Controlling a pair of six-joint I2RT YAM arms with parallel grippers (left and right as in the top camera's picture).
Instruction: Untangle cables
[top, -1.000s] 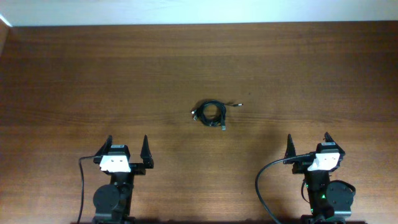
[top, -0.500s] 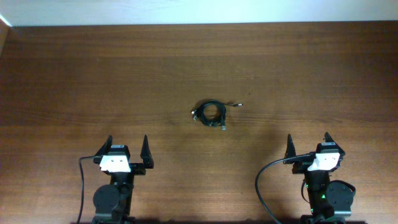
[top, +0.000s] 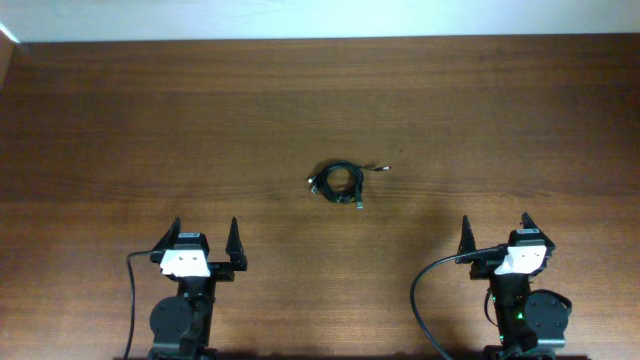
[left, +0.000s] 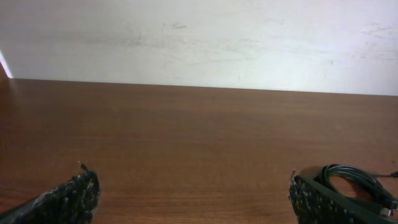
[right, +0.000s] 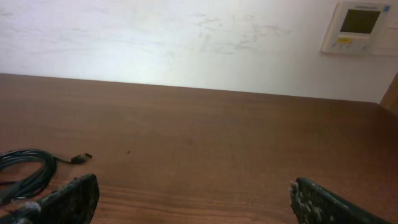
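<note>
Several thin black cables (top: 340, 182) lay coiled in one small bundle near the middle of the wooden table (top: 120, 110), with small plugs poking out of the coil. The left gripper (top: 205, 228) and right gripper (top: 495, 224) sat by the table's near edge, well apart from the bundle, each with its fingers spread wide.

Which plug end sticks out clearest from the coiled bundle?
The plug on the right of the cables, on a short free strand; the others hug the coil.
</note>
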